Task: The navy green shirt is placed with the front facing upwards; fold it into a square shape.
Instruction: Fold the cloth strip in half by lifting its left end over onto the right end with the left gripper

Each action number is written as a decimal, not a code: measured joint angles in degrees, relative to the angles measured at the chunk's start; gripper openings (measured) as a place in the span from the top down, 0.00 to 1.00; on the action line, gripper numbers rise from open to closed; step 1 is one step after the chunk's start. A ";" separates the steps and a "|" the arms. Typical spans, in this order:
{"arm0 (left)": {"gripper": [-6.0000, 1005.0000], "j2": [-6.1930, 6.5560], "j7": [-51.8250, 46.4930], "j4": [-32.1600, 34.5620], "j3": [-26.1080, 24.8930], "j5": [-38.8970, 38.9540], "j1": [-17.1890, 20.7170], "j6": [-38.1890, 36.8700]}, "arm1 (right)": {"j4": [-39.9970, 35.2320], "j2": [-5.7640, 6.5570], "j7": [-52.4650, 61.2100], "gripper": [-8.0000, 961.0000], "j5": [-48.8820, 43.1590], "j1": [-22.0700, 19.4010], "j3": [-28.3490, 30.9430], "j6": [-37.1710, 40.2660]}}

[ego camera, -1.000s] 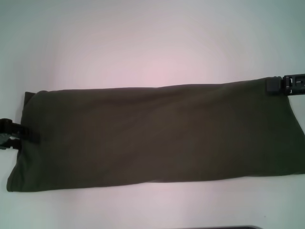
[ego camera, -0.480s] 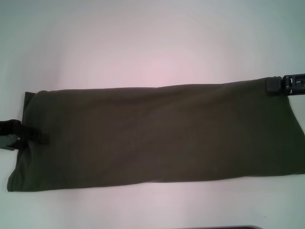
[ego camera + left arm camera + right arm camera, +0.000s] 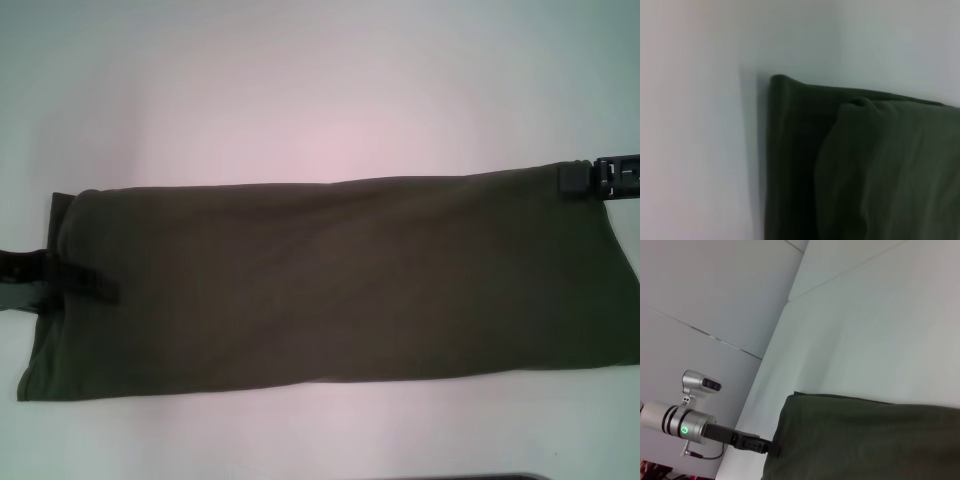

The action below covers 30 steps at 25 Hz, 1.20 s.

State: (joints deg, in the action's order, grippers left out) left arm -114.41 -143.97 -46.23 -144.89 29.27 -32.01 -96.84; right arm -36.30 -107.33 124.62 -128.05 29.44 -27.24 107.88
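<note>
Although the navy green shirt (image 3: 330,285) is meant to end as a square, it lies for now as a long folded band across the white table (image 3: 320,90), so the lengthwise folds look done and the crosswise folds are judged still to come. No sleeves, chest lettering or neck label show in the head view; the band presents only plain dark cloth.

Its long axis runs from about 9 o'clock to 3 o'clock in the head view, tilted a little so that the 3 o'clock end sits slightly farther from the robot than the 9 o'clock end. Which end carries the collar cannot be told.

The left hand (image 3: 85,280) is at the 9 o'clock end, one dark finger lying over the top of the cloth just inside the short edge; whether a second finger is under the fabric, and so whether it grips, cannot be told. The left wrist view shows only that end's layered corner (image 3: 790,100) on the table.

The right hand (image 3: 580,178) is at the far corner of the 3 o'clock end, touching the edge; its opening cannot be told either.

What seems left is to carry one short end over toward the other, perhaps twice, until the shape is roughly square.
</note>
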 joint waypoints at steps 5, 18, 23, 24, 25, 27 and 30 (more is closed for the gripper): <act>0.47 -0.50 0.00 0.01 0.77 0.00 -0.41 -0.08 | 0.00 0.03 0.00 0.32 0.00 0.00 0.00 0.12; 0.54 -0.54 -1.65 -0.03 1.13 1.98 -2.39 -4.36 | 0.00 0.08 0.00 0.32 0.00 0.00 0.18 0.27; 0.64 -0.48 -1.99 -0.03 1.24 1.86 -2.61 -4.38 | 0.00 0.12 0.00 0.32 0.00 0.00 0.21 0.34; 0.66 -0.48 -2.01 0.00 1.24 1.81 -2.64 -4.38 | 0.00 0.12 0.02 0.32 0.00 0.00 0.24 0.36; 0.68 -0.47 -2.03 0.03 1.24 1.78 -2.65 -4.37 | 0.00 0.14 0.04 0.32 0.00 0.00 0.26 0.38; 0.74 -0.46 -2.04 0.11 1.23 1.75 -2.65 -4.38 | 0.00 0.18 0.05 0.32 0.00 0.03 0.26 0.40; 0.85 -0.45 -2.09 0.18 1.18 1.73 -2.65 -4.40 | 0.00 0.22 0.06 0.32 0.00 0.18 0.09 0.41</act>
State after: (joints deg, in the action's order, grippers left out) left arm -114.86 -146.06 -46.05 -143.71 31.00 -34.66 -101.24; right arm -36.30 -107.11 124.69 -128.05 29.62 -27.15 108.28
